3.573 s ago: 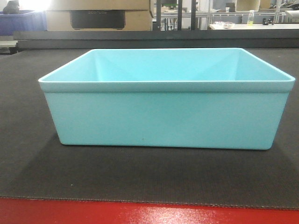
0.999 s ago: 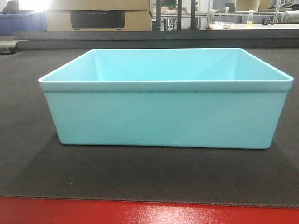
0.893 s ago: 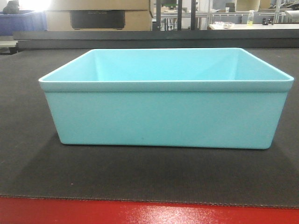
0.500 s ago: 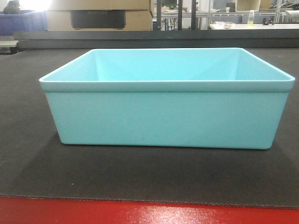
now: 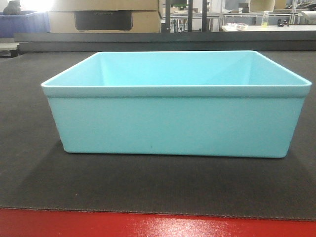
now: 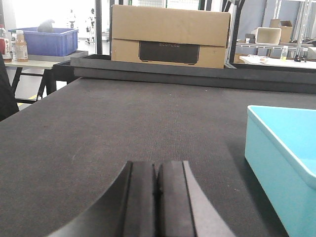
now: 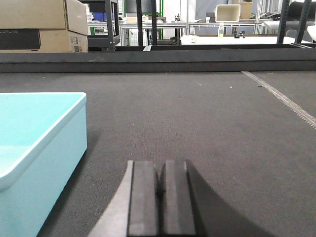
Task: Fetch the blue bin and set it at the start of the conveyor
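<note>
The pale turquoise blue bin (image 5: pixel 170 106) stands upright and empty on the matte black conveyor belt (image 5: pixel 148 187), just behind the belt's glossy red edge strip (image 5: pixel 148 226). The left wrist view shows its left wall (image 6: pixel 276 163); the right wrist view shows its right wall (image 7: pixel 44 163). My left gripper (image 6: pixel 157 170) is shut and empty, low over the belt, left of the bin. My right gripper (image 7: pixel 161 170) is shut and empty, low over the belt, right of the bin. Neither touches the bin.
A raised dark rail (image 5: pixel 163 40) crosses the far end of the belt. Behind it stands a cardboard box (image 6: pixel 169 35). A dark blue crate (image 6: pixel 45 42) sits on a table at far left. Shelving and white tables (image 7: pixel 227 37) fill the background.
</note>
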Action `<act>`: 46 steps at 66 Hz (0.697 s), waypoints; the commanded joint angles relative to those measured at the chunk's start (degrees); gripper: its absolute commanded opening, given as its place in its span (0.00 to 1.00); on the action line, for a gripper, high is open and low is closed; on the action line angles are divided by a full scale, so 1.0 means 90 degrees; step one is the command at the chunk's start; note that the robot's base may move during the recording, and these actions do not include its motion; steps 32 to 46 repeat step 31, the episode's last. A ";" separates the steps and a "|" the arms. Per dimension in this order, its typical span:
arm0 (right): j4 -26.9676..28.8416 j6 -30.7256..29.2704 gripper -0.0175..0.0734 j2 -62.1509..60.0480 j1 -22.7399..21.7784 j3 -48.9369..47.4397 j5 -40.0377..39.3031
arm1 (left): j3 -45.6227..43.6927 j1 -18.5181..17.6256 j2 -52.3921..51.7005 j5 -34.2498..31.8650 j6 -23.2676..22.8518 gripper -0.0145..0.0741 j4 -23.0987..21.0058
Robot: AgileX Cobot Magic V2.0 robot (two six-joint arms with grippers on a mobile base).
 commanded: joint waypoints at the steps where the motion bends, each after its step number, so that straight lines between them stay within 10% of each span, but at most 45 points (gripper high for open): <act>1: -0.0052 -0.0066 0.01 -0.0023 -0.0038 0.0000 -0.0158 | -0.0009 0.0003 -0.0036 -0.0106 0.0022 0.04 -0.0017; 46: -0.0052 -0.0066 0.01 -0.0023 -0.0038 0.0000 -0.0158 | -0.0009 0.0003 -0.0036 -0.0106 0.0022 0.04 -0.0017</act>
